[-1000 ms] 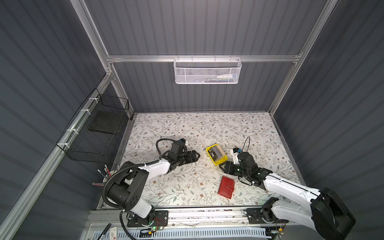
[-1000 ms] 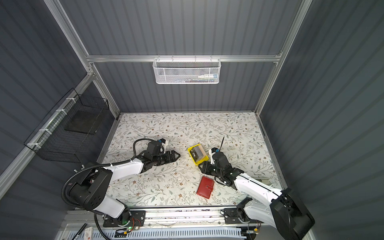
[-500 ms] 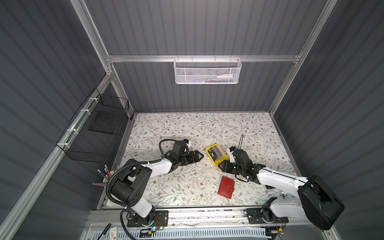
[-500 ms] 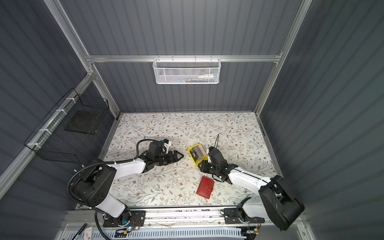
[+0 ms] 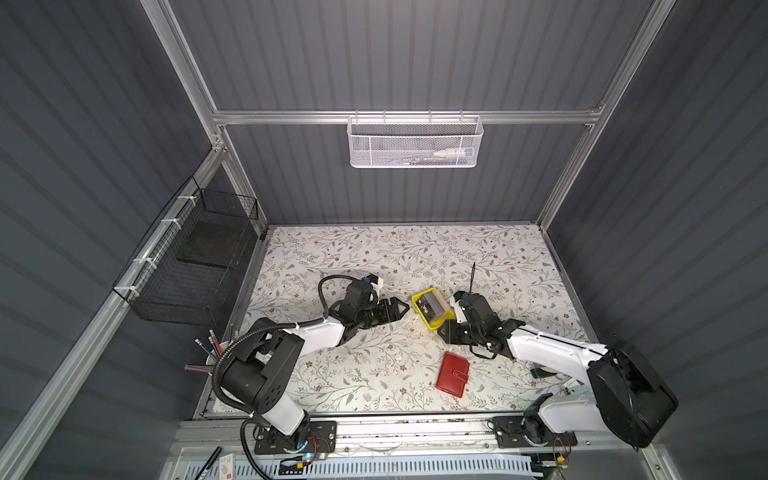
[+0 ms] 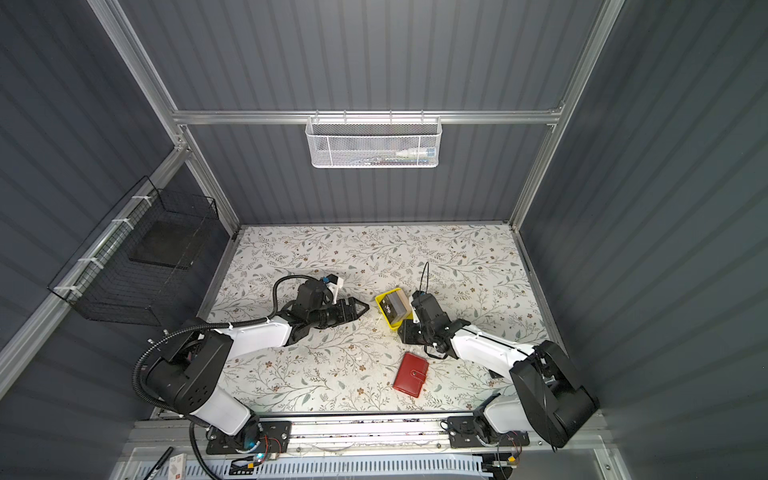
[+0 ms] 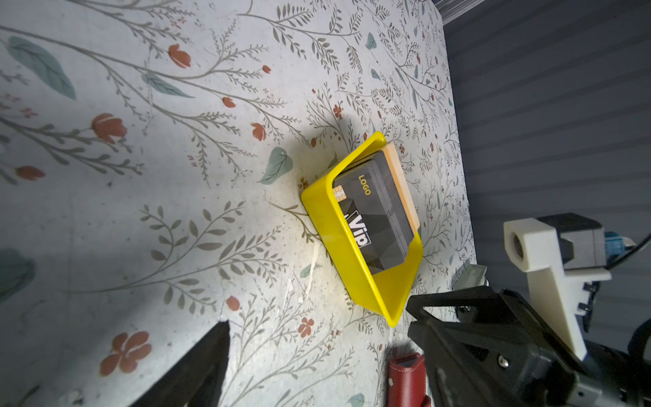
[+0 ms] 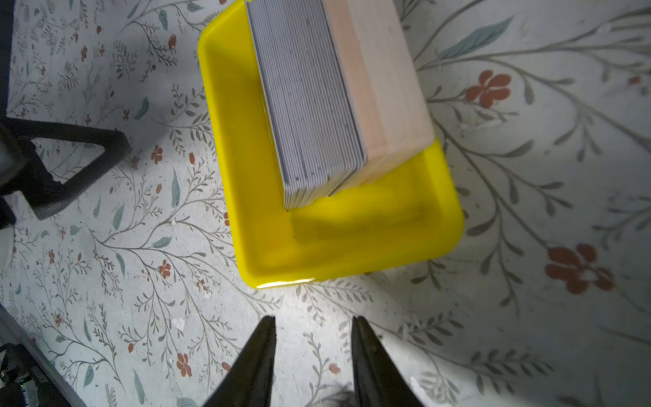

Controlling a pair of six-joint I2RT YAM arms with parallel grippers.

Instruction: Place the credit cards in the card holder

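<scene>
The right gripper (image 8: 313, 320) has its two black fingers parted by a narrow gap with nothing between them. They sit over the bare floral table (image 8: 105, 246), just short of the yellow tray (image 8: 352, 253). Only the finger ends show in the right wrist view.

The left gripper (image 5: 401, 309) is spread wide and empty, pointing at the tray from the opposite side. In the left wrist view both of its fingers (image 7: 204, 366) show, cut off by the frame edge.

Inside the tray, one stack of credit cards (image 8: 310, 105) stands on edge and leans against a pale tan block (image 8: 380, 81). Whether that block is wood or more cards cannot be told. The cards' grey edges are too many and too thin to count. The black card (image 7: 373, 218) at the front carries white "Vip" lettering, a gold "LOGO" and a chip.

There is one card holder (image 5: 453, 374). It is red and closed, with its strap tab across the front, so its inside is hidden. It lies flat on the table nearer the front rail than the tray, beside the right arm and apart from both grippers. The left wrist view catches only a corner of it.
</scene>
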